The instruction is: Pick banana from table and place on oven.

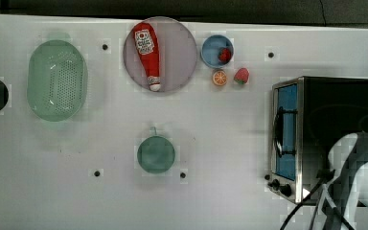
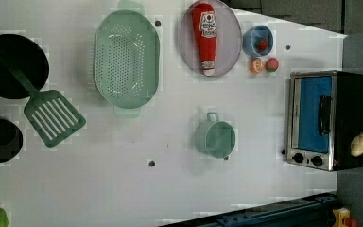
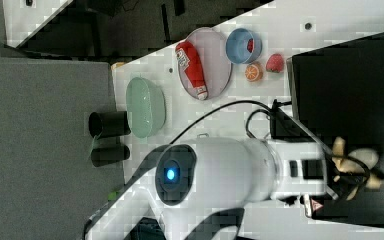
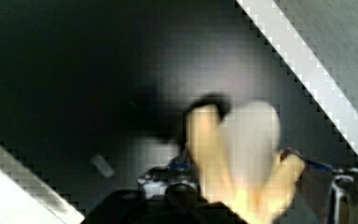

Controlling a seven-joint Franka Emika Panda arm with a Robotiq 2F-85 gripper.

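One peeled banana [image 3: 356, 167] over the black top of the one oven [image 3: 350, 90], at the hand [image 3: 347, 175]; grip or release impossible to tell. On the white bench [image 1: 220, 143]: one ketchup bottle [image 1: 147, 53] on one plate [image 1: 179, 55], one colander [image 1: 56, 79], one green cup [image 1: 156, 154].

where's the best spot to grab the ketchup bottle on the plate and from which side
Judging by its pose, grip the ketchup bottle across its red body, from straight above. It lies flat on the plate, white cap toward the top view's bottom, so the long sides are free and the narrower width suits the tool.
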